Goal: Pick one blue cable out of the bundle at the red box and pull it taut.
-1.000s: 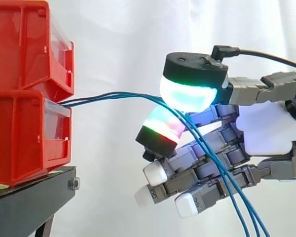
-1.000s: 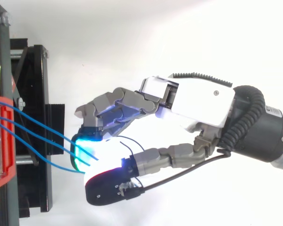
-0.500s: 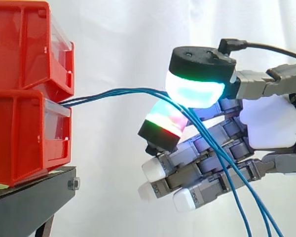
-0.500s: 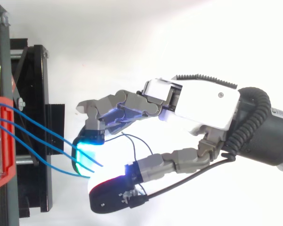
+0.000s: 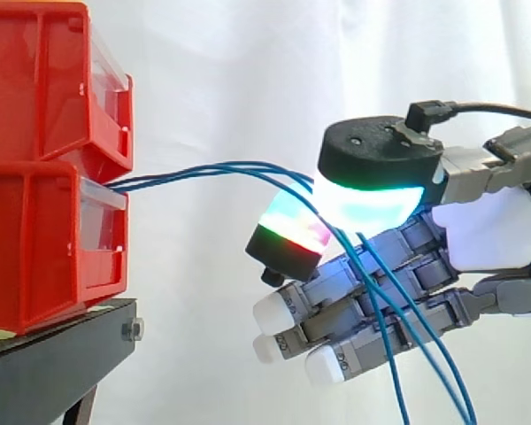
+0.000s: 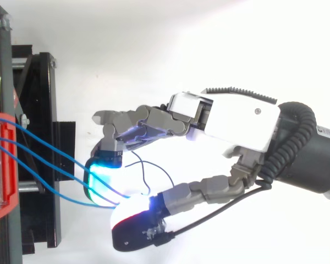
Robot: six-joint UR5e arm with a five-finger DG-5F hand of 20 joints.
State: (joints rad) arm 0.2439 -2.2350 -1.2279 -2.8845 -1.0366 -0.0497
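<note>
The blue cables (image 5: 212, 170) come out of the red box (image 5: 44, 239) in a soft bow, then hang down across the hand (image 5: 487, 230). We see the hand has moved back a little from the box, but the cables are not tight yet. All three run together, so no single one is picked. The fingers are curled toward the box, and the thumb pad (image 5: 372, 199) and one glowing fingertip (image 5: 292, 232) squeeze the cables between them

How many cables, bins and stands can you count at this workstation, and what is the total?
blue cables: 3
red bins: 2
black stand: 1
Total: 6
</note>
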